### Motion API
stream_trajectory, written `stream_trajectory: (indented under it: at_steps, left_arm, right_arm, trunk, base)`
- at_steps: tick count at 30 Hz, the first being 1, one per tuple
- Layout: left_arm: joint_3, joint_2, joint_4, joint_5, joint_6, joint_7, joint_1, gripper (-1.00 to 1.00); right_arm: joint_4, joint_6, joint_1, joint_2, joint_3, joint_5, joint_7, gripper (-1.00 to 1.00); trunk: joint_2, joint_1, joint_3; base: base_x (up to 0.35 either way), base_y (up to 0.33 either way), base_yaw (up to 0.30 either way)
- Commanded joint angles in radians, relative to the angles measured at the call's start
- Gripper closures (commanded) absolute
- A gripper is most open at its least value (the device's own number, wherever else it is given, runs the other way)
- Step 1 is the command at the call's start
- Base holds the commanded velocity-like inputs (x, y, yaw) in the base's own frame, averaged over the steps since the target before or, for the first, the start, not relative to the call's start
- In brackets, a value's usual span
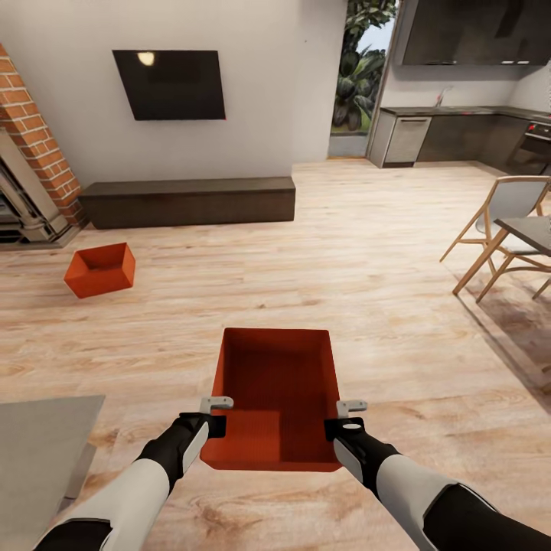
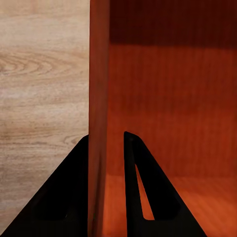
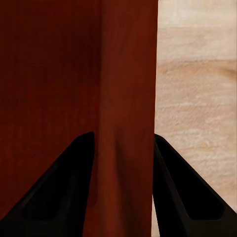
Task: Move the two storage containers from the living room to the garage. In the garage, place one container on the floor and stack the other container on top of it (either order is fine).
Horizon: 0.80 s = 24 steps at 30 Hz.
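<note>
Light wood-plank living-room floor [image 1: 367, 252] lies beneath the orange-red lidless plastic bin [image 1: 277, 383]; left gripper [image 2: 106, 187] and right gripper [image 3: 123, 187] fingers clamp opposite walls, keeping it level for carrying.

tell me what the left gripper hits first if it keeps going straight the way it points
The left gripper already straddles the near bin's side wall, one finger on each side. Pushed straight on, it would slide further down that wall; past it lies the wood floor, though depth is unclear.

Light wood-plank floor [image 1: 360, 252], white wall with black TV [image 1: 169, 84], low dark cabinet [image 1: 187, 201], brick fireplace [image 1: 34, 145].
</note>
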<state>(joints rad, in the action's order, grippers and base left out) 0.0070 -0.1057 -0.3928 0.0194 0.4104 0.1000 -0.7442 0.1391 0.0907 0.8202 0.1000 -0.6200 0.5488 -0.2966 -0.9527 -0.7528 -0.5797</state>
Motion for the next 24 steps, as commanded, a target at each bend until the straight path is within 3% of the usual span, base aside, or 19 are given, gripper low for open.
stream_trajectory:
  at_steps: [1, 24]
  left_arm:
    - [0.004, -0.002, 0.000, 0.008, 0.005, 0.007, 0.000, 1.00]
    - [0.003, -0.002, 0.000, 0.007, 0.005, 0.007, 0.000, 1.00]
  right_arm:
    - [0.025, 0.007, 0.000, 0.002, -0.001, -0.006, -0.007, 1.00]
    - [0.025, 0.006, 0.000, 0.001, -0.001, -0.004, -0.006, 1.00]
  trunk:
    - [0.007, 0.004, 0.004]
    - [0.168, 0.092, 0.112]
  base:
    - [0.000, 0.000, 0.000]
    - [0.000, 0.000, 0.000]
